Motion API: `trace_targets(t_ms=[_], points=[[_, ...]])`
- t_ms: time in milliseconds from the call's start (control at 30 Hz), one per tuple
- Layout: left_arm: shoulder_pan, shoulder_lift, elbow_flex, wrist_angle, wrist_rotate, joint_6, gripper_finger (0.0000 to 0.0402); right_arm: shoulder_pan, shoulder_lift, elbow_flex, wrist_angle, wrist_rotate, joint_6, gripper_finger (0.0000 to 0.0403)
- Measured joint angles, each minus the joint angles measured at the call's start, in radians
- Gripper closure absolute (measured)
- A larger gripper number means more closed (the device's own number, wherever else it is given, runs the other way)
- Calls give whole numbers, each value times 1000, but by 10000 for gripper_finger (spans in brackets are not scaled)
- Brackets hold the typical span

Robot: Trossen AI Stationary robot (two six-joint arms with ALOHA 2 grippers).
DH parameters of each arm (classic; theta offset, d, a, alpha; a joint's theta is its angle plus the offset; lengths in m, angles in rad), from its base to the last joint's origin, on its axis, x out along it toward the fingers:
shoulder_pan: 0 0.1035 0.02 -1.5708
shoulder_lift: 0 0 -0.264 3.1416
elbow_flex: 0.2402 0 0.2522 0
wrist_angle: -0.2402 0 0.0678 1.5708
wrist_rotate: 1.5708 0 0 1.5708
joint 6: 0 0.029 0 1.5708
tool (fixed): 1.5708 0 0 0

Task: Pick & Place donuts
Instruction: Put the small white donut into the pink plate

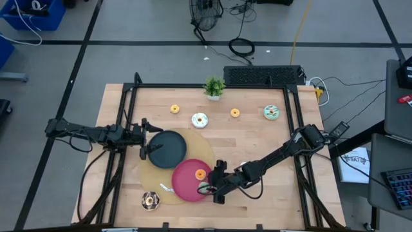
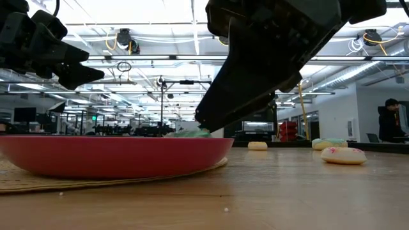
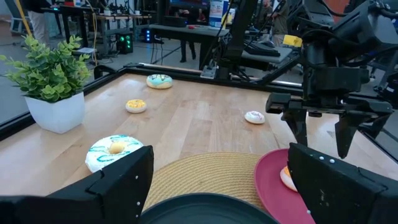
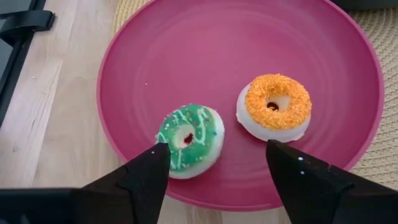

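Note:
A green-iced donut (image 4: pixel 189 140) and an orange-iced donut (image 4: pixel 275 107) lie flat, side by side, on the pink plate (image 4: pixel 186 50), which sits on a woven mat (image 1: pixel 199 151). My right gripper (image 4: pixel 217 162) hangs open just over the plate's near right part (image 1: pixel 215 182), slanting down. One finger stands at the green donut's rim, the other on the near side of the orange donut. My left gripper (image 1: pixel 147 138) waits open and level at the table's left, by the dark plate (image 1: pixel 168 148). My right gripper stands open with one fingertip (image 4: pixel 152 163) at the green donut's near rim (image 4: pixel 177 168). Whether it touches the rim, I cannot tell. The donut lies flat on the pink plate.
Loose donuts lie across the far half of the table: yellow (image 1: pixel 174 109), white (image 1: pixel 200 120), a small yellow one (image 1: pixel 235 113) and mint (image 1: pixel 271 113). A chocolate-brown one (image 1: pixel 150 201) lies at the near left. A potted plant (image 1: pixel 214 87) stands at the far edge.

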Motion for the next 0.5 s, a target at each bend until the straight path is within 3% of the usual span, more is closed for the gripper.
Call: trace_targets(t_ms=[500], points=[[0, 0, 0, 0, 0, 0, 36, -11, -78, 0, -90, -21, -7, 156]])
